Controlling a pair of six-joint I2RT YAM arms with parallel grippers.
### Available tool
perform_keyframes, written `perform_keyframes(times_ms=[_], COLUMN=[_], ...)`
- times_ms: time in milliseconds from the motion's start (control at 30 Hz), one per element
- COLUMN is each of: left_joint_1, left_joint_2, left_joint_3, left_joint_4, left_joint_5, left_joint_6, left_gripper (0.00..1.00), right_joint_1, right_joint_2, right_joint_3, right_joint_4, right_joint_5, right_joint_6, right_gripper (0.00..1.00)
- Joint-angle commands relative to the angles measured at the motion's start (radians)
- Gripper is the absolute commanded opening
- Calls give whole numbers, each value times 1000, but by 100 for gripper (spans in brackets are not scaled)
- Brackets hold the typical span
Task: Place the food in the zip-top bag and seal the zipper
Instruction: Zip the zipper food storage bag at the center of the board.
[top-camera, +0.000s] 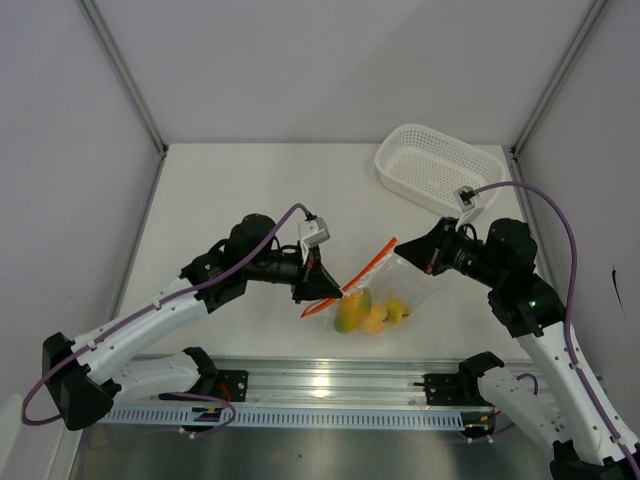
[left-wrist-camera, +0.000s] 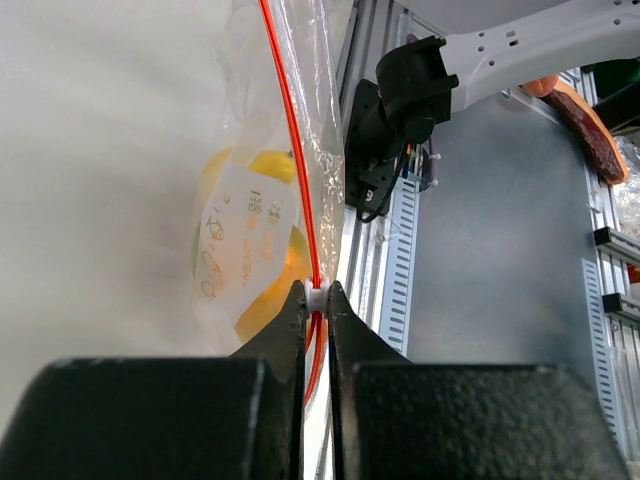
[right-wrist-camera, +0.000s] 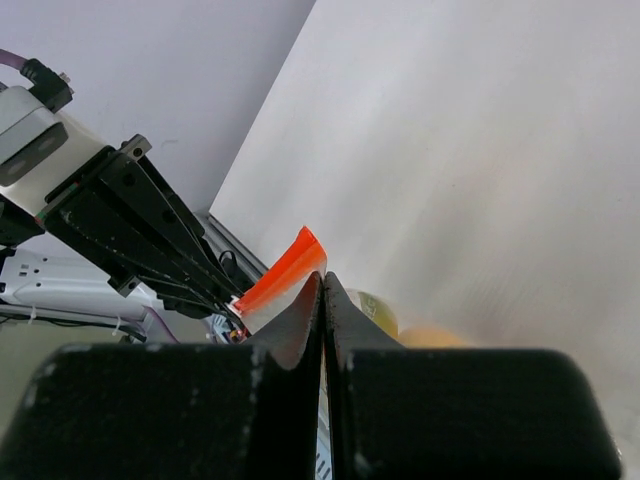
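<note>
The clear zip-top bag lies between my arms with the food inside, two orange-yellow mango shapes and a yellow lemon piece. Its red-orange zipper runs diagonally from lower left to upper right. My left gripper is shut on the zipper's white slider near the lower left end; the fruits show through the plastic beyond it. My right gripper is shut on the bag's edge by the zipper's upper right end; the red strip shows just beyond its tips.
A white perforated basket stands at the back right. The metal rail with the arm bases runs along the near edge. White walls close in the table on the left, back and right.
</note>
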Motion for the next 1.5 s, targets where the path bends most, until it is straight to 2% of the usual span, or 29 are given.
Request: perform_keyframes(times_ms=[0, 200, 433, 467, 500, 600, 633, 667, 700, 767, 800, 900, 967, 1067, 1133, 1300, 1467], left_joint_1=[2, 2, 2, 2, 2, 2, 2, 2, 2, 2, 2, 2, 2, 2, 2, 2, 2], left_joint_2=[-35, -78, -96, -101, -104, -113, -113, -110, -109, -99, -90, -89, -90, -84, -73, -64, -62], left_joint_3=[-15, -3, -47, -50, -55, -38, -31, -24, 3, 26, 37, 89, 98, 123, 137, 154, 160], left_joint_4=[-77, -149, -138, -132, -118, -115, -117, -121, -138, -169, -181, -219, -238, -268, -284, -298, -315], left_joint_5=[8, -13, 16, 19, 20, 29, 29, 29, 28, 25, 25, 16, 7, 0, 5, 17, 19], left_joint_6=[-25, -13, -36, -36, -39, -33, -29, -19, -10, 14, 22, 44, 56, 73, 83, 80, 80], left_gripper=[1, 0, 1, 1, 1, 1, 1, 1, 0, 1, 1, 1, 1, 1, 1, 0, 1], right_joint_1=[-31, -56, -85, -88, -96, -99, -99, -99, -99, -99, -99, -96, -91, -59, -18, 194, 272], right_joint_2=[-2, 12, 37, 40, 55, 75, 75, 73, 73, 83, 90, 115, 130, 168, 202, 313, 368], right_joint_3=[17, 6, 60, 57, 51, 23, 22, 28, 35, 54, 61, 81, 75, 77, 98, 187, 221], right_joint_4=[76, 110, 89, 101, 118, 208, 213, 212, 193, 179, 172, 89, 80, 98, 89, 17, -17], right_joint_5=[-1, -24, -94, -128, -247, -445, -473, -487, -498, -530, -550, -582, -571, -585, -584, -492, -476], right_joint_6=[-8, -1, -34, -37, -38, -33, -36, -56, -68, -102, -114, -180, -206, -232, -260, -382, -441], right_gripper=[0, 0, 0, 0, 0, 0, 6, 18, 43, 54, 63, 73, 77, 81, 79, 77, 65])
